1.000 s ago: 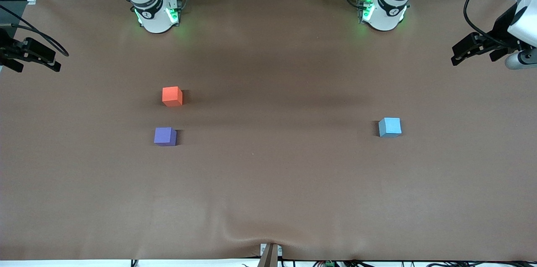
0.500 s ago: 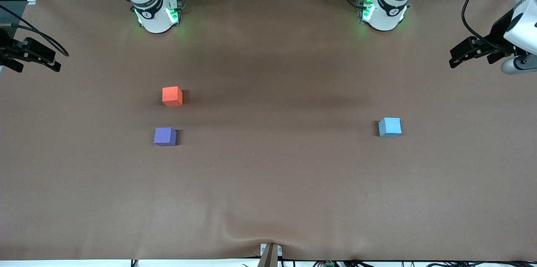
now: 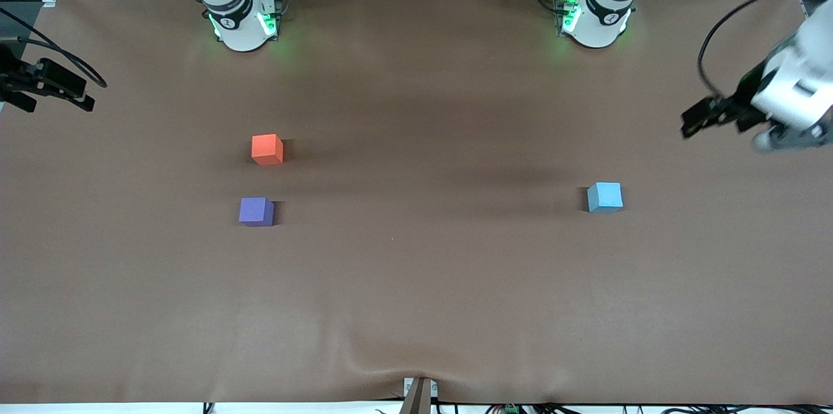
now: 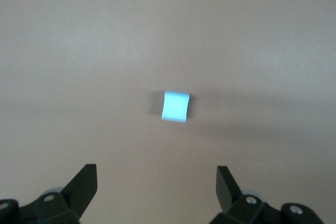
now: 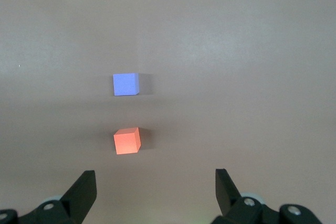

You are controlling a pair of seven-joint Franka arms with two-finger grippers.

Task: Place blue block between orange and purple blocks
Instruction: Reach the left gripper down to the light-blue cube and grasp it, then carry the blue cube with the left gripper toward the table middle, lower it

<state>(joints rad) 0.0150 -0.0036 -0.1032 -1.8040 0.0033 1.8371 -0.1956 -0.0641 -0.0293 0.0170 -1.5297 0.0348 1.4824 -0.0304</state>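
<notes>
The blue block (image 3: 604,197) sits on the table toward the left arm's end; it also shows in the left wrist view (image 4: 175,106). The orange block (image 3: 267,149) and the purple block (image 3: 256,211) sit toward the right arm's end, the purple one nearer the front camera, with a gap between them. Both show in the right wrist view, orange (image 5: 127,140) and purple (image 5: 125,84). My left gripper (image 3: 695,120) is open and empty, up over the table's end, apart from the blue block; its jaws frame the left wrist view (image 4: 156,182). My right gripper (image 3: 78,94) is open and empty and waits at the other end (image 5: 156,182).
The brown table cover (image 3: 416,284) has a small bulge at its front edge near a bracket (image 3: 418,394). The two arm bases (image 3: 242,22) (image 3: 595,17) stand along the back edge.
My left arm has swung down and in from the table's end toward the blue block. The right arm and all three blocks have not moved.
</notes>
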